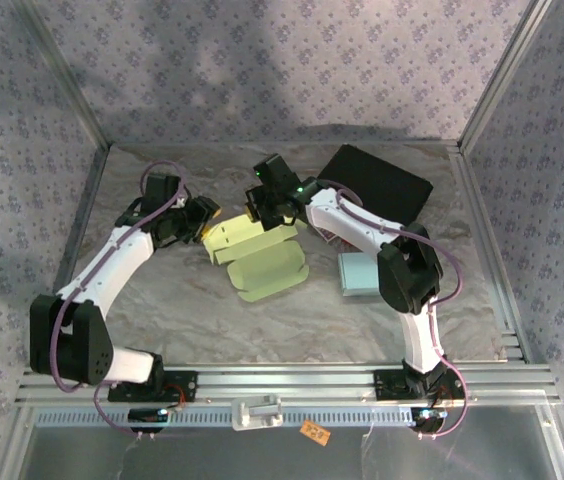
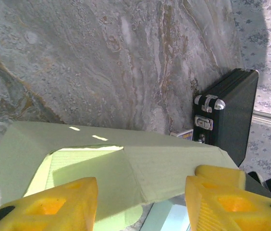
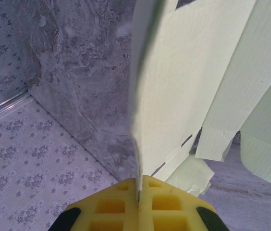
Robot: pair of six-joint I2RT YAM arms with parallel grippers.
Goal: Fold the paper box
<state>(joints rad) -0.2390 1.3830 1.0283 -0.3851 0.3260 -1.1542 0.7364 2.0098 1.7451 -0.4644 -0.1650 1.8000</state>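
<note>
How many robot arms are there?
2. The left arm bends in from the near left, the right arm from the near right, and both reach the pale green paper box in the middle. None seem hidden.

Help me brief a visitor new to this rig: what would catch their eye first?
The pale green paper box, partly folded, lies in the middle of the table. The right fingers are pinched shut on one raised flap, while the left fingers stand apart at its left edge. A black case sits at the far right.

Left end effector (image 2: 141,195) half-spread; right end effector (image 3: 138,187) pinched shut
</note>
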